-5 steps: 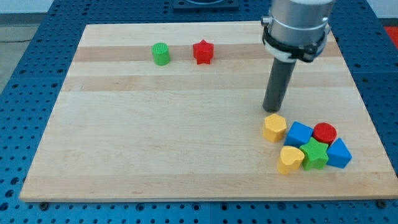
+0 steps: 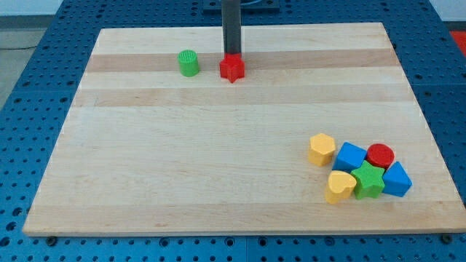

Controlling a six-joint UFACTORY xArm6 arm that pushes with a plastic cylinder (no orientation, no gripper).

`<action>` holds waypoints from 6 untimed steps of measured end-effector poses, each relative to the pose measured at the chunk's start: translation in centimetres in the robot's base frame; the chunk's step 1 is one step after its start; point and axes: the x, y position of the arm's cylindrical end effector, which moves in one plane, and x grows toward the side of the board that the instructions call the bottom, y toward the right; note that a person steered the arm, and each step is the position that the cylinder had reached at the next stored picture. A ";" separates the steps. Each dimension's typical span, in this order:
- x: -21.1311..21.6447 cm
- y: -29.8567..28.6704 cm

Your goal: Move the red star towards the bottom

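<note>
Eight small blocks lie on the pale wooden table [image 2: 218, 160], which rests on a blue perforated surface [image 2: 29, 87]. Two of them sit apart from the rest in the upper part of the frame: the red star [image 2: 232, 68], just left of the frame's centre line and close to the table's top edge, and a green cylinder [image 2: 188, 63] near it on its left, with a clear gap between the two. My tip [image 2: 231, 55] comes down from the top of the frame as a straight dark rod and ends right at the star's upper edge, on the side toward the frame's top; it appears to touch the star, though the exact contact is hard to make out. I carry no hand at all, only this rod, so nothing is being held. The other six blocks are bunched in the lower right of the frame, well apart from the star: a yellow hexagon-like block [image 2: 321, 149] at the cluster's left, a blue block [image 2: 351, 156] beside it, a red cylinder [image 2: 380, 155] to the right of that, a blue triangular block [image 2: 397, 179] at the far right, a green star [image 2: 368, 180] in the middle, and a yellow heart-like block [image 2: 339, 186] at the lower left of the bunch.
</note>
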 end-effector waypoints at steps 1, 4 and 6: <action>3.6 0.0; 17.1 -0.2; 19.9 -5.1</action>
